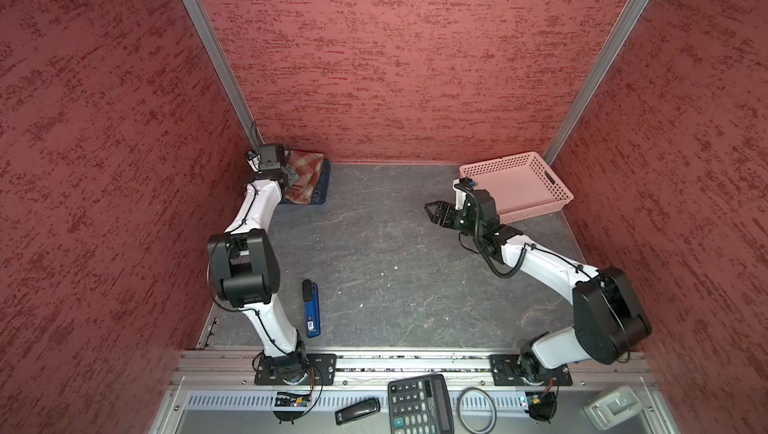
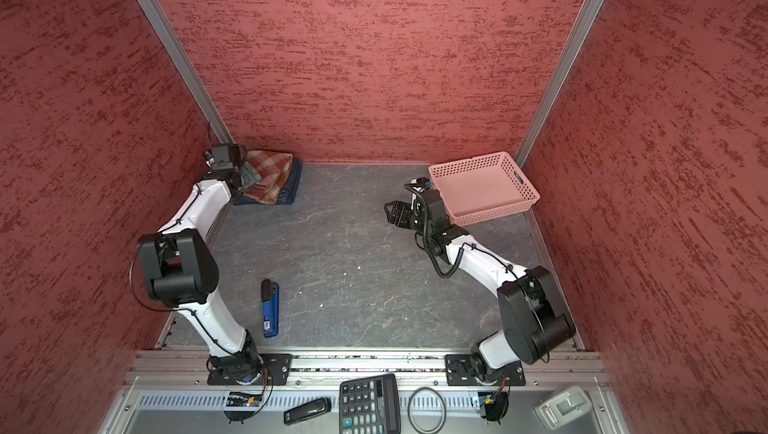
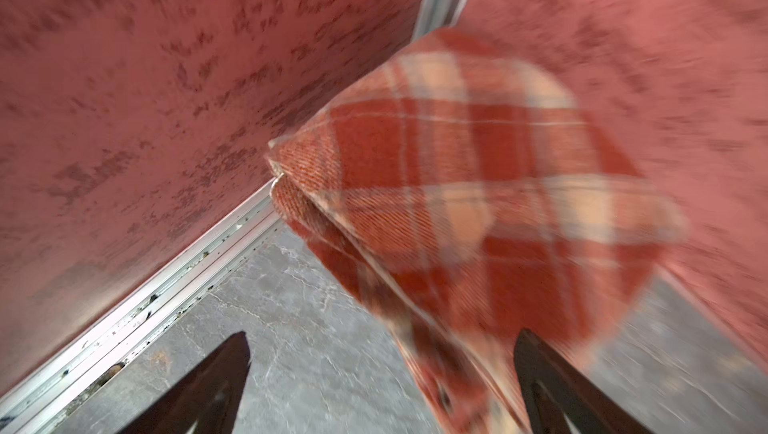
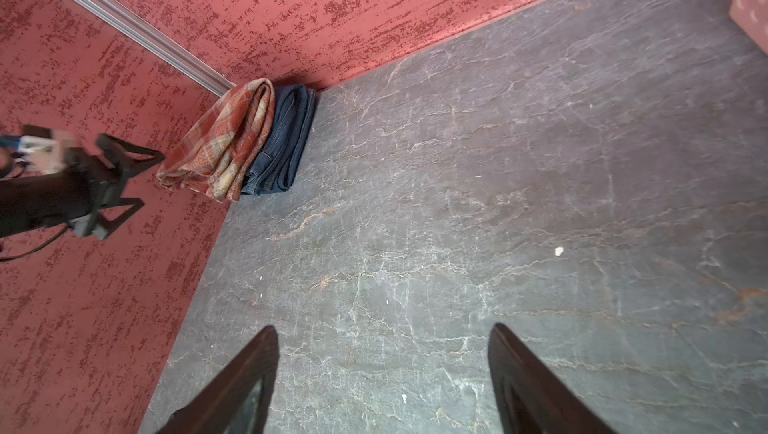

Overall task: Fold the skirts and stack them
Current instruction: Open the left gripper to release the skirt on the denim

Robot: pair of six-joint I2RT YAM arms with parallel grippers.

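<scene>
The skirts lie stacked in the far left corner. The rust-red and cream plaid skirt (image 1: 309, 174) (image 2: 270, 172) (image 4: 220, 145) is folded on top of dark blue denim (image 1: 325, 186) (image 2: 294, 186) (image 4: 286, 145). My left gripper (image 1: 291, 175) (image 2: 249, 174) (image 4: 151, 180) hangs open at the stack's left side. In the left wrist view the blurred plaid (image 3: 478, 203) fills the space ahead, its lower edge next to one finger of the left gripper (image 3: 384, 334). Out over the bare table, my right gripper (image 1: 430, 213) (image 2: 388, 213) (image 4: 383, 328) is open and holds nothing.
A pink perforated basket (image 1: 536, 209) (image 2: 494, 213) stands at the far right, just behind the right wrist. A blue and black tool (image 1: 311, 311) (image 2: 270, 311) lies near the left arm's base. A calculator (image 1: 419, 405) and small items sit on the front ledge. Red walls enclose three sides.
</scene>
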